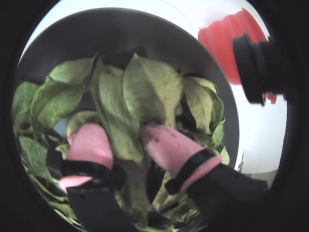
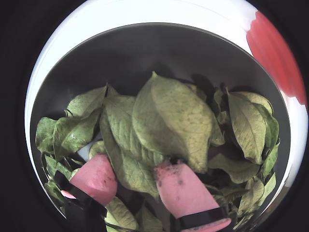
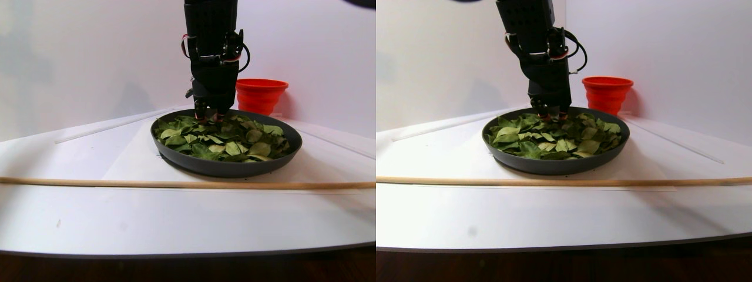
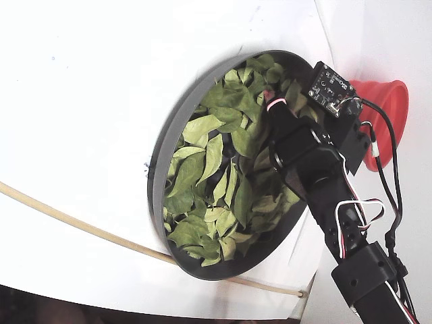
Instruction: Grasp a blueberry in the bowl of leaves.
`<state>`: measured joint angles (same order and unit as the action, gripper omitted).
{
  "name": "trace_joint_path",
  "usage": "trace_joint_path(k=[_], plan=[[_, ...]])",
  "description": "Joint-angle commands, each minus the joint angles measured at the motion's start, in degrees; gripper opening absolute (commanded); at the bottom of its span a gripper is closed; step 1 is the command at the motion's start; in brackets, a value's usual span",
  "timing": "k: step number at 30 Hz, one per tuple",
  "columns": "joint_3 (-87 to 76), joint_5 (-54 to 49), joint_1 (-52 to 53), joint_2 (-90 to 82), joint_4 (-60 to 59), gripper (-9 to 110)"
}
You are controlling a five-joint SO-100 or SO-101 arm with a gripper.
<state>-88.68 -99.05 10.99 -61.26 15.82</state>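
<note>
No blueberry shows in any view, so you have the whole grasp left: your hand [image 2: 136, 180], with its two pink-padded fingers [image 2: 183, 191] parted around a leaf and gripping nothing, is down in the heap. The loose oval green leaves [image 2: 169, 121] fill the wide, shallow, dark grey bowl [image 3: 226, 167] on the white desk [image 3: 176, 217], likely hiding the berry.

Green leaves [image 2: 169, 116] heaped in dk-rimmed bowl [image 2: 145, 43]

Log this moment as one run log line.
gripper: open, pink fingertips pressed into leaves | bowl: leaves heaped, far part bare | blueberry: none visible | red cup: behind bowl, untouched
</note>
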Motion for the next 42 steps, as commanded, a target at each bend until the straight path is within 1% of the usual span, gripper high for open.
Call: trace_joint_path(k=[1, 18, 42], plan=[[4.2, -3.2, 1.8, -1.5, 1.4, 16], [4.3, -3.3, 1.8, -1.2, 1.4, 16], [-0.5, -2.4, 0.6, -8.3, -1.8, 16]])
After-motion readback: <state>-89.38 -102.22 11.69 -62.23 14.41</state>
